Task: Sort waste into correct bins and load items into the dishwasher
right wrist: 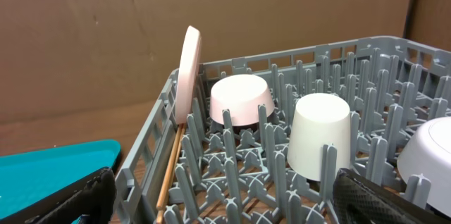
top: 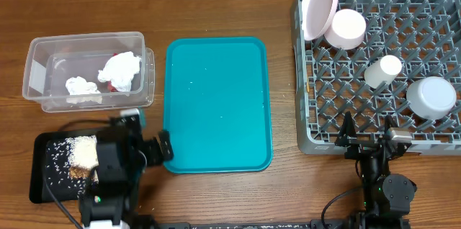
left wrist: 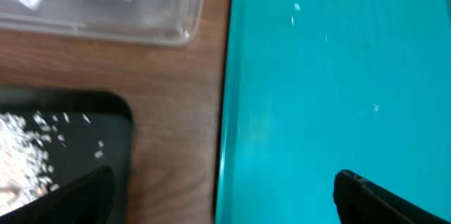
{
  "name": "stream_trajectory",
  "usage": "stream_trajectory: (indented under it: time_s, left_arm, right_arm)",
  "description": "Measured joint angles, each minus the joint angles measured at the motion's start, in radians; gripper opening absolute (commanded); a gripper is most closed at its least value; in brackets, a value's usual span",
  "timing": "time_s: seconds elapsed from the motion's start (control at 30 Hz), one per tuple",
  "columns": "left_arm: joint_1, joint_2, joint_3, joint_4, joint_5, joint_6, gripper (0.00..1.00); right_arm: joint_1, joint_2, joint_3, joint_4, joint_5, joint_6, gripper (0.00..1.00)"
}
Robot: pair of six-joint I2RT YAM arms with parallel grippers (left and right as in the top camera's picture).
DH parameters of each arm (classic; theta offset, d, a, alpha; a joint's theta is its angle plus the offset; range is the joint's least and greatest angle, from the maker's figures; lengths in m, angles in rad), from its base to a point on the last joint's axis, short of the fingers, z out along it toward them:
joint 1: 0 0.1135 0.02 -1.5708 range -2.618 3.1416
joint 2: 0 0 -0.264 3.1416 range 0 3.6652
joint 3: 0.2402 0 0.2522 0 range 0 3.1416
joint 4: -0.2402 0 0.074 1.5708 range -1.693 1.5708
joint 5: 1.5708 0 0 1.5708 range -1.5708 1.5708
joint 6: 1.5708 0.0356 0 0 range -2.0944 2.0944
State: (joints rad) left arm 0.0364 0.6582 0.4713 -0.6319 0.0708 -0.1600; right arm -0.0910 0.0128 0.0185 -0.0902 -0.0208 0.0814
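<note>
**Left gripper and right gripper wide open, holding nothing**

Your left gripper hangs over the edge of the teal tray, beside the black tray of rice. Your arm hides part of it. Behind, tissues lie in the clear tub. Your right gripper faces the rack: chopsticks, cup, pink bowl, leaning plate. The big bowl is cut off.

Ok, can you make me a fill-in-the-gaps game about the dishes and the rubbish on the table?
1. The pink bowl and the white cup sit upside ___ in the grey rack.
2. The rice grains lie on the ___ tray.
3. The crumpled tissues lie in the ___ tub.

Missing words: down, black, clear.
</note>
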Motion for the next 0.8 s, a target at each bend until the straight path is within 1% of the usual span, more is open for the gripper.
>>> stream_trajectory:
  time_s: [0.17, 0.27, 0.33, 0.47, 0.67, 0.8]
  left_arm:
    - [-0.002, -0.112, -0.081, -0.007, -0.007, 0.007, 1.00]
    - [-0.004, -0.122, -0.097, 0.029, -0.007, 0.007, 1.00]
    - [-0.004, -0.134, -0.113, 0.084, -0.007, 0.007, 1.00]
    - [-0.004, -0.187, -0.171, 0.240, -0.007, 0.007, 1.00]
    - [-0.011, -0.291, -0.327, 0.403, -0.006, 0.008, 1.00]
    - [-0.047, -0.373, -0.435, 0.537, -0.003, 0.007, 1.00]
  right_arm:
    - [0.000, 0.000, 0.000, 0.000, -0.001, 0.000, 1.00]
    - [0.000, 0.000, 0.000, 0.000, -0.001, 0.000, 1.00]
    - [0.000, 0.000, 0.000, 0.000, 0.000, 0.000, 1.00]
    - [0.000, 0.000, 0.000, 0.000, -0.001, 0.000, 1.00]
    - [0.000, 0.000, 0.000, 0.000, -0.001, 0.000, 1.00]
    - [0.000, 0.000, 0.000, 0.000, -0.001, 0.000, 1.00]
